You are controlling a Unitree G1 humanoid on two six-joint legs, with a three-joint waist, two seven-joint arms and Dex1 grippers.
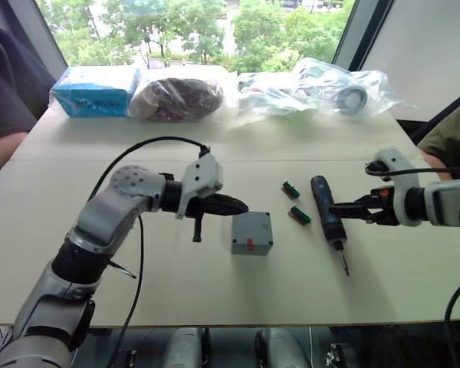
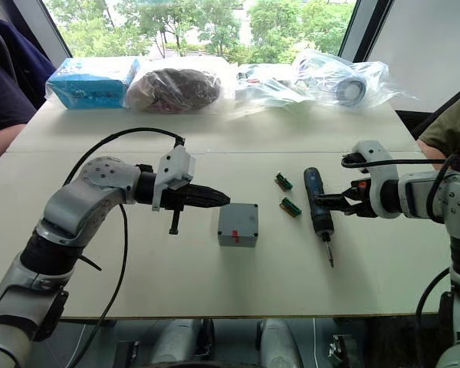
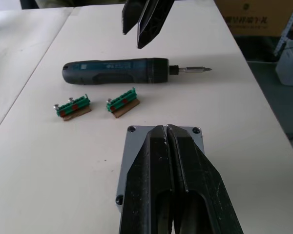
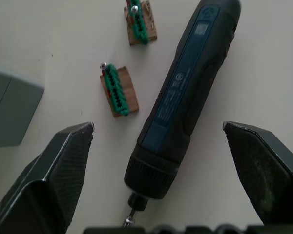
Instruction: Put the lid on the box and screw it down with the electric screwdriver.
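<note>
The flat grey plastic lid (image 3: 139, 141) is sitting on the small grey box (image 1: 251, 233) already — no screwing yet. The right gripper (image 4: 158, 139) is spread wide around the dark pen-shaped electric screwdriver (image 1: 327, 219) lying on the table; the left gripper (image 1: 234, 205) is pinched closed, empty, just above the box.

Pale table (image 1: 125, 257) bearing a grey box (image 1: 251, 233) near centre, two green blocks (image 1: 294, 202) just right of it, the screwdriver (image 1: 328, 221) further right, bit toward the near edge, and along the far edge a blue packet (image 1: 93, 90) and clear bags (image 1: 276, 90).
</note>
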